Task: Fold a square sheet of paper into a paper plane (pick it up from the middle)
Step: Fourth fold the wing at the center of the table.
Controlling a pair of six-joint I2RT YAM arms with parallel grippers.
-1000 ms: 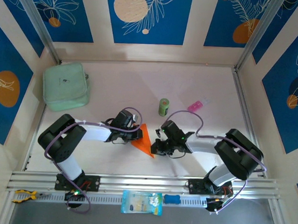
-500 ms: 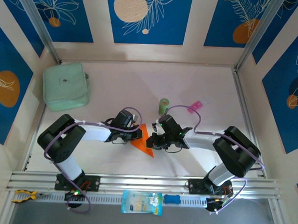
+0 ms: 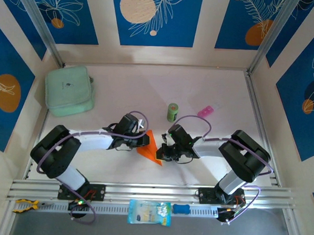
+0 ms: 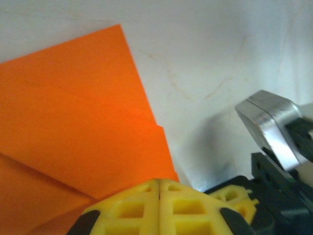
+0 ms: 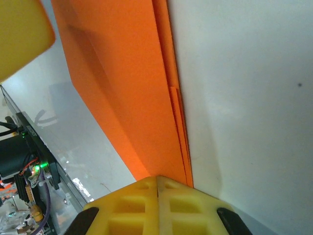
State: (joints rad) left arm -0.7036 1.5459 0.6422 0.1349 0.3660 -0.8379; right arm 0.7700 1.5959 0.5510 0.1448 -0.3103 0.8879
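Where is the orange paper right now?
In the top view the folded orange paper lies between the left gripper and the right gripper, nearer the arm bases than the green can.

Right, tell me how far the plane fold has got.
Done: the square sheet of paper is already folded into layered, creased panels, seen at the left wrist. In hand: the left tool and right tool, both shut, meet its opposite edges; pinching or pressing, unclear. Left: no pointed dart with wings yet, so further folds remain.
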